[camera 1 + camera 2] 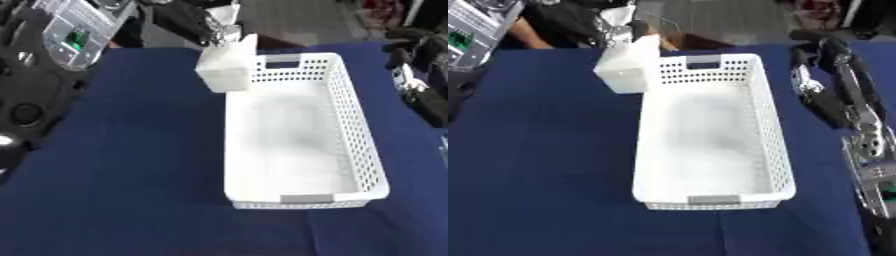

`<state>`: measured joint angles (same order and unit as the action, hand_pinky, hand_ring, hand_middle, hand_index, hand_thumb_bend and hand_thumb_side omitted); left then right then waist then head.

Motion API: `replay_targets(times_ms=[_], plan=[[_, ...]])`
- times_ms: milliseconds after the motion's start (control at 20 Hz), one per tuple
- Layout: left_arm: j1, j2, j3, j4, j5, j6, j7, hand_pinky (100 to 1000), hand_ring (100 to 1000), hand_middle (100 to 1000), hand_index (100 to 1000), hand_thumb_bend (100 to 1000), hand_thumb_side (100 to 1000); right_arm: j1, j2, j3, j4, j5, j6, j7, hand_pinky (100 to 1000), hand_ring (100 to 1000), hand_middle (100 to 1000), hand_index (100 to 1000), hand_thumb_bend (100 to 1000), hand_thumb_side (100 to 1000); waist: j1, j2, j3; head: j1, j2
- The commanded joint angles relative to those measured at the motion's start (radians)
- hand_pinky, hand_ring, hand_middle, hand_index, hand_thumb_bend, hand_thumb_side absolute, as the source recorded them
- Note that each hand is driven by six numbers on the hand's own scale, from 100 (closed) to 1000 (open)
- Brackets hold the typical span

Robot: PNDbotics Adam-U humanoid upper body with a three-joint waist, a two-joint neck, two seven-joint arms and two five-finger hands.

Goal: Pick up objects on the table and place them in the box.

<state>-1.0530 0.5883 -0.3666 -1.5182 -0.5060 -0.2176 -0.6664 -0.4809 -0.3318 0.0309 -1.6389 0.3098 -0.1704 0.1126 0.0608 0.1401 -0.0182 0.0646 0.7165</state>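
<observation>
The white basket (302, 200) sits nearest me on the blue counter (122, 190). My left hand (214, 27) clamps a white block (226, 67) above its far-left corner; my right hand (802, 60) is open.

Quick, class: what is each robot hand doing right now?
Left hand: closed on the white block, held at the white basket's far left corner.
Right hand: beside the basket, holding nothing; open.
</observation>
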Motion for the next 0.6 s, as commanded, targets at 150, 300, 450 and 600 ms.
replay_targets(times_ms=[150,300,450,600], plan=[[-0.025,-0.020,-0.006,0.011,-0.007,-0.009,-0.003,100,100,100,228,100,865,-0.019,-0.009,0.001,-0.015,-0.003,-0.003,0.005,626,760,796,858,100,670,-0.005,-0.018,-0.006,0.012,-0.021],[-0.020,-0.046,-0.010,0.020,-0.033,-0.018,0.008,100,100,100,228,100,864,-0.019,-0.008,0.000,-0.014,-0.003,-0.003,0.004,626,759,796,858,100,671,-0.008,-0.015,-0.009,0.009,-0.035],[-0.015,-0.073,-0.020,0.024,-0.071,-0.035,0.016,100,100,100,232,100,864,-0.023,-0.004,0.000,-0.015,-0.004,-0.003,0.004,626,760,796,858,100,671,-0.011,-0.012,-0.012,0.013,-0.054],[-0.004,-0.094,-0.030,0.035,-0.112,-0.052,0.024,100,100,100,234,100,862,-0.024,-0.003,0.000,-0.015,-0.005,-0.003,0.005,627,760,796,859,100,671,-0.013,-0.010,-0.014,0.017,-0.068]])
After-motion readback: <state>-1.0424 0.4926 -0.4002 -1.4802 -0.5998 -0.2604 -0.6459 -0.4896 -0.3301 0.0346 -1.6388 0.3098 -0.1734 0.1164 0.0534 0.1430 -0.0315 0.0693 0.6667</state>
